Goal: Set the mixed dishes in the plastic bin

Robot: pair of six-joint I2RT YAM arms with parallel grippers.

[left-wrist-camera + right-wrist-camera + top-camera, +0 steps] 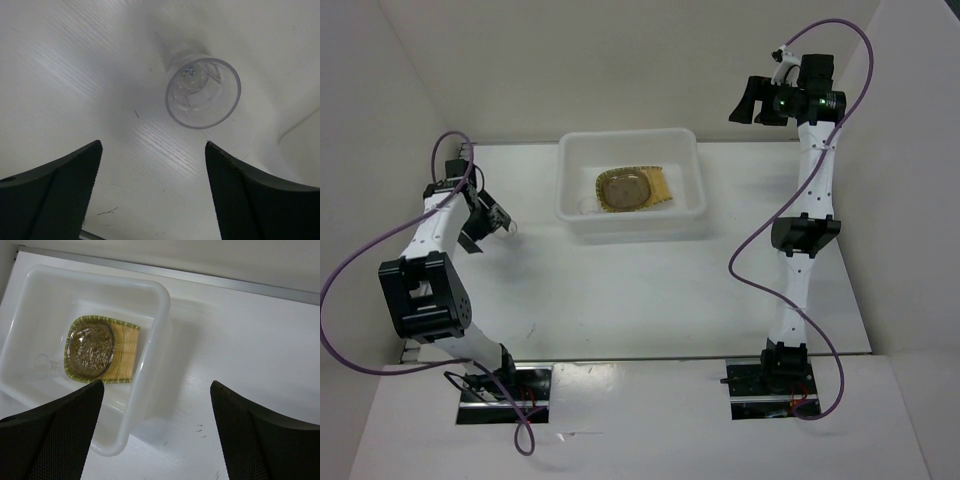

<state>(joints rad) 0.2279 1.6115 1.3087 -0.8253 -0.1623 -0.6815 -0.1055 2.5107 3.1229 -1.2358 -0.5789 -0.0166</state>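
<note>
The white plastic bin [690, 190] stands at the back middle of the table. In it lies the tan grid-pattern plate [660, 187] with a round greyish translucent plate [623, 189] on top; I cannot tell whether a second one is stacked there. The right wrist view shows the bin [152, 355], the tan plate [126, 352] and the round plate [90, 350]. The small clear glass cup [202, 92] stands upright on the table left of the bin, just ahead of my open, empty left gripper [152, 145]. My right gripper [157, 385] is open, empty and raised high to the right of the bin.
A faint clear shape [42, 366] lies in the bin beside the plates; I cannot tell what it is. White walls close the table on the left, back and right. The left arm [425, 290] bends over the table's left side.
</note>
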